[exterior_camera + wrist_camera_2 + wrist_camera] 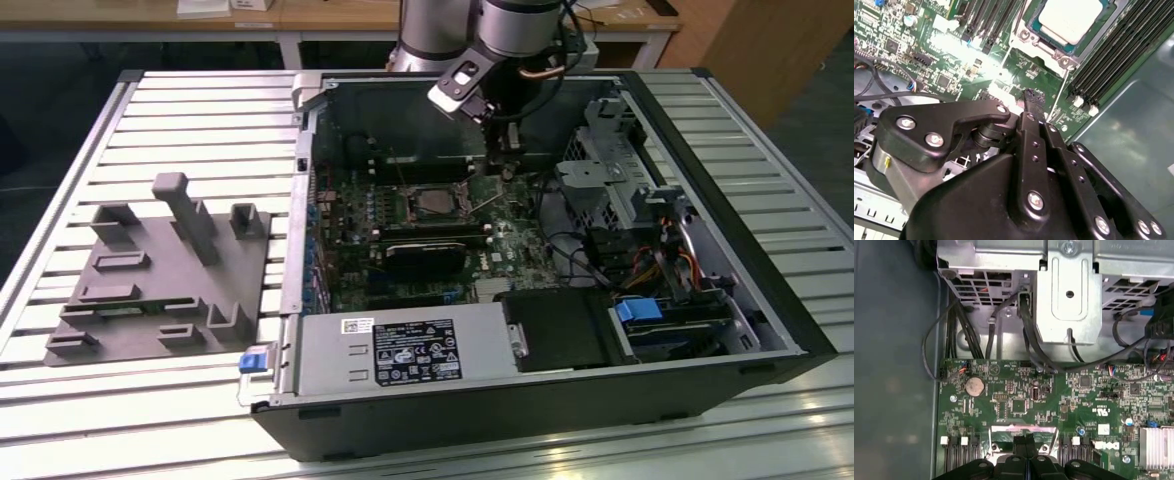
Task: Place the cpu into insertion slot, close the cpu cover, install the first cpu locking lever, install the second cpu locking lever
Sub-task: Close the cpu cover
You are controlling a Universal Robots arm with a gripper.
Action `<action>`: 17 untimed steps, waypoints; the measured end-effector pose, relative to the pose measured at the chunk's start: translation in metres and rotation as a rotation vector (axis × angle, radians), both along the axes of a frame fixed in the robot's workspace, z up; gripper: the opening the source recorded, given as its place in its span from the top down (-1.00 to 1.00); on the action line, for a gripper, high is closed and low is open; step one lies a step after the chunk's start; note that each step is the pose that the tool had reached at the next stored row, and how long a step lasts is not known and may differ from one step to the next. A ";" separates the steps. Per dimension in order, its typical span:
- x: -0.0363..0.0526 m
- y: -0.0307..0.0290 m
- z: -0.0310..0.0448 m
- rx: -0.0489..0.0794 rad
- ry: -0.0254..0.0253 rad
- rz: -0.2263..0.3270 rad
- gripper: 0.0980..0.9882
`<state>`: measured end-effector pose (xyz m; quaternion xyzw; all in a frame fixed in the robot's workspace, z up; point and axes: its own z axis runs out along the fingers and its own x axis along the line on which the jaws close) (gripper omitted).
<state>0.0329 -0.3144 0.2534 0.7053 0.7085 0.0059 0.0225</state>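
Near cpu cover (pixel 1048 48) edge, gripper (pixel 1033 98) (jaws together), cpu (pixel 1070 17) seated

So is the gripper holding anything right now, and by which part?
Nothing, as far as shows: the gripper has its fingers shut together over the board, nothing between them. The cpu sits apart from it, seated on that board.

A table (pixel 174 110) of pale metal slats running across the exterior view carries two things. An open black computer case (pixel 400 430) lies on its side over the middle and the exterior view's right. Just beside it, at the exterior view's left, a flat grey fixture (pixel 134 290) with upright posts and pockets rests on the slats.
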 end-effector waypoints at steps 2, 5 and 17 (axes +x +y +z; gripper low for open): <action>0.0029 0.0001 0.0001 -0.002 0.0004 0.000 0.98; 0.0063 0.0002 -0.0001 -0.002 0.0005 0.000 0.98; 0.0190 0.0005 -0.0005 -0.003 0.0026 0.000 0.98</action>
